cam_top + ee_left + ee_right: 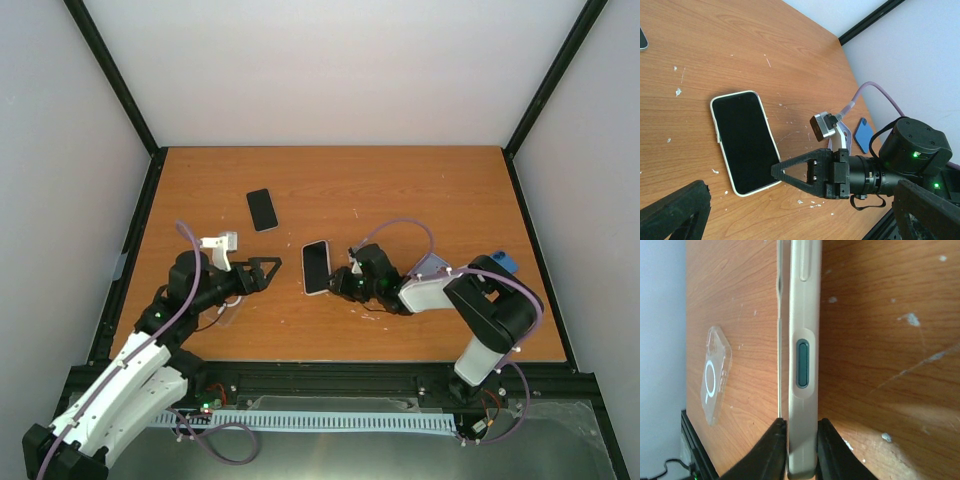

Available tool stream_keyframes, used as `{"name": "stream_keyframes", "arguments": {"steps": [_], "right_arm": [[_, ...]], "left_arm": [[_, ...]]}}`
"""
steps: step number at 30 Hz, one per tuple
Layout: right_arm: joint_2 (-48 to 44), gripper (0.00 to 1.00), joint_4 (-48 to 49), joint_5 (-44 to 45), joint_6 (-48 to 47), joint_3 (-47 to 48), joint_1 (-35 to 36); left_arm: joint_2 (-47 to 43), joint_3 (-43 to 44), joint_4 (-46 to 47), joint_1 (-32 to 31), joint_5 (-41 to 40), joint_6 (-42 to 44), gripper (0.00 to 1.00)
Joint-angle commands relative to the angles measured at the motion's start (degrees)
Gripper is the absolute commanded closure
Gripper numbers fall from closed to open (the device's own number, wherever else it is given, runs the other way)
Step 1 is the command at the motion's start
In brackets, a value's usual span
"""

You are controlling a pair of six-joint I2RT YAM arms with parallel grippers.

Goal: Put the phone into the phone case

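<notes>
A phone with a black screen and a cream rim point(316, 267) lies at mid table; it also shows in the left wrist view point(742, 142). My right gripper point(339, 283) is shut on its near right edge, and the right wrist view shows the jaws pinching the cream side with its button point(802, 340). A clear phone case point(715, 375) lies flat left of the phone, by the left arm point(228, 313). A second black phone point(262, 209) lies farther back. My left gripper point(258, 275) is open and empty, just left of the cream-rimmed phone.
A blue case point(505, 262) and a pale case point(430, 265) lie at the right behind the right arm; the blue one shows in the left wrist view point(865, 135). Black frame posts border the table.
</notes>
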Motion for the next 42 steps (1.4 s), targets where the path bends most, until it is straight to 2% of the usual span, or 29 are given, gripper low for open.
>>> {"name": "stream_keyframes", "arguments": {"steps": [1,4,7,10,12,14,20,25,32,38,42], "right_arm": [[-1.07,0.68,-5.32,3.69,-0.38,1.8,-0.1],[-3.52,0.48,-10.6,4.86,-0.81,2.11,-0.1],[-7.94,0.36,-18.63,7.9,-0.61,2.52,-0.1],[-12.16,0.23,-28.42,12.78,-0.06,4.3,-0.39],[-14.92,0.08,-35.99,16.64,-0.04,6.13,-0.87],[-17.5,0.0,-43.17,22.08,0.27,7.88,-1.88],[-23.79,0.0,-55.68,26.71,1.19,8.33,-12.48],[-22.33,0.0,-66.25,32.39,0.92,10.39,-24.16],[-17.79,0.01,-64.89,37.23,-5.03,11.25,-38.15],[-9.52,0.05,-60.92,38.78,-10.62,13.92,-45.91],[-5.23,0.05,-60.41,37.87,-11.8,16.61,-49.03]], "left_arm": [[-1.39,1.14,-0.45,-0.17,-0.63,1.13,0.0],[-1.62,1.31,-0.61,-0.21,-0.43,0.99,0.01],[-1.83,1.66,-1.04,-0.21,-0.08,1.03,0.01],[-2.1,1.39,-0.91,-0.15,-0.32,1.02,0.01],[-2.2,1.32,-0.85,-0.18,-0.3,1.18,0.0],[-2.17,1.41,-1.14,-0.17,-0.36,1.44,0.01],[-1.52,1.76,-2.0,-0.17,-0.38,2.59,0.01],[-1.51,1.5,-1.47,-0.17,-0.32,2.95,0.01],[-1.04,0.7,-0.36,-0.17,0.96,2.72,0.0],[-0.97,0.22,0.01,-0.17,1.41,2.72,0.0],[-0.9,0.18,-0.05,-0.16,1.2,3.02,0.01]]}}
